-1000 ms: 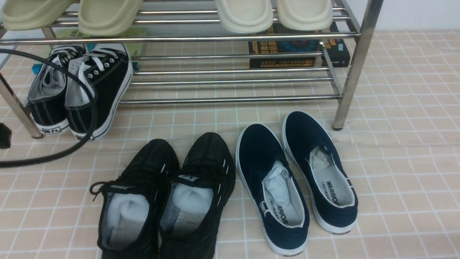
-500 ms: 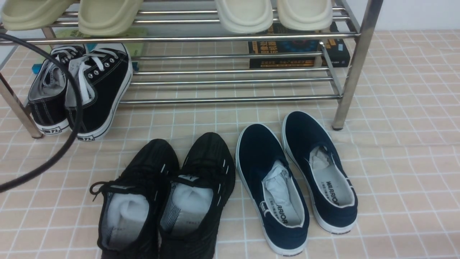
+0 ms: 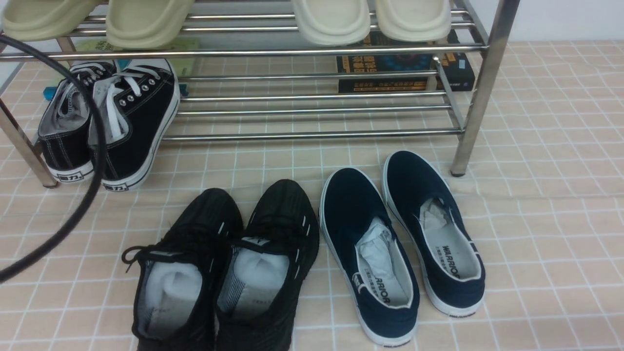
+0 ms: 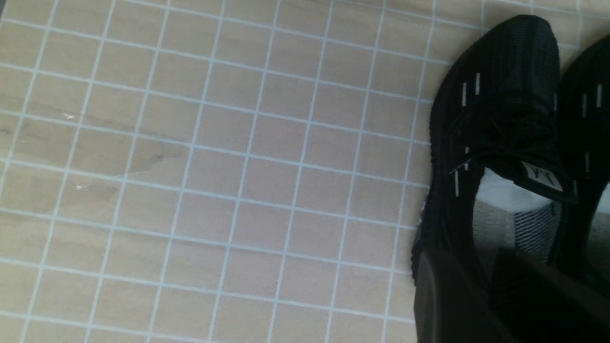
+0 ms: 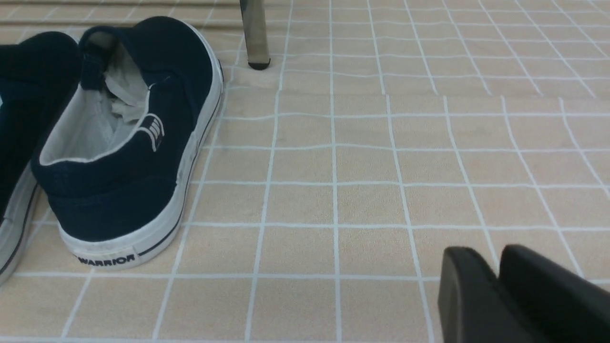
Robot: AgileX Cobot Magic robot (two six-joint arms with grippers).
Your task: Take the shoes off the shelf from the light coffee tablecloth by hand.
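The black shoes sit on the pink cloth, on the near side of the shiny shelf; blue shoes sit to their right; the left fingers are a bit apart; I cannot tell if the right fingers touch.

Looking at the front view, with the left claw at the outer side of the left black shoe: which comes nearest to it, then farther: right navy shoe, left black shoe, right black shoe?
1. Left black shoe: leftmost, right by the claw.
2. Right black shoe: just beside it.
3. Right navy shoe: farthest right.
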